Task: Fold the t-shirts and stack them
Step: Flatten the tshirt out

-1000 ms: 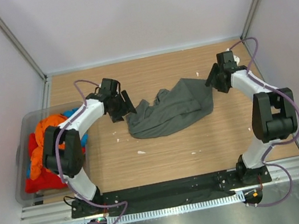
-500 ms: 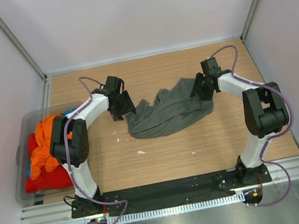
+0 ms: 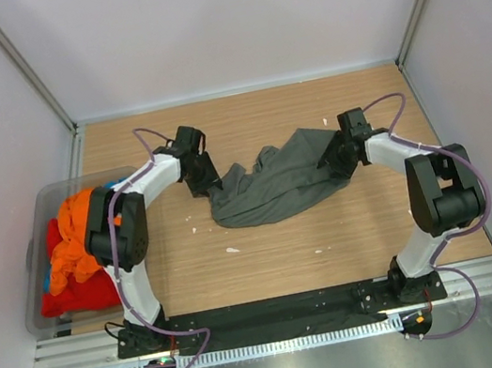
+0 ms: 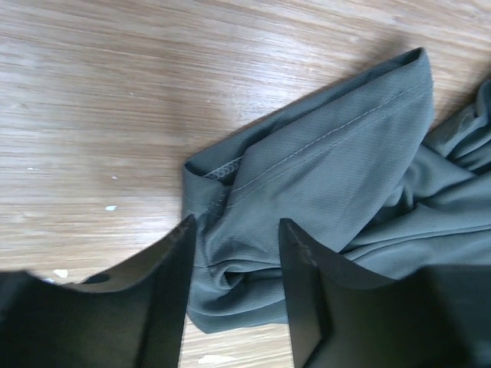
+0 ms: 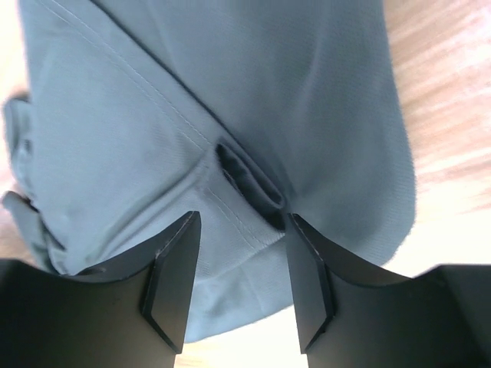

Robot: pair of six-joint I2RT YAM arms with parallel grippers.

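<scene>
- Looking past the arm bases, I see the pale wooden surface (image 3: 270, 265), with a small white scrap (image 3: 232, 249) lying on it.
- At its left edge sits a translucent grey plastic bin (image 3: 32, 279), holding a bright orange cloth shirt (image 3: 77, 223) heaped over a red shirt (image 3: 70, 296).
- Farther in, mid-surface, the dark grey-green t-shirt (image 3: 275, 184) lies crumpled.
- My left hand (image 4: 238, 226) is down at the shirt's left end, fingers parted and straddling a hemmed corner without pinching it.
- My right hand (image 5: 243, 222) is at the right end, fingers likewise apart over a stitched fold.
</scene>
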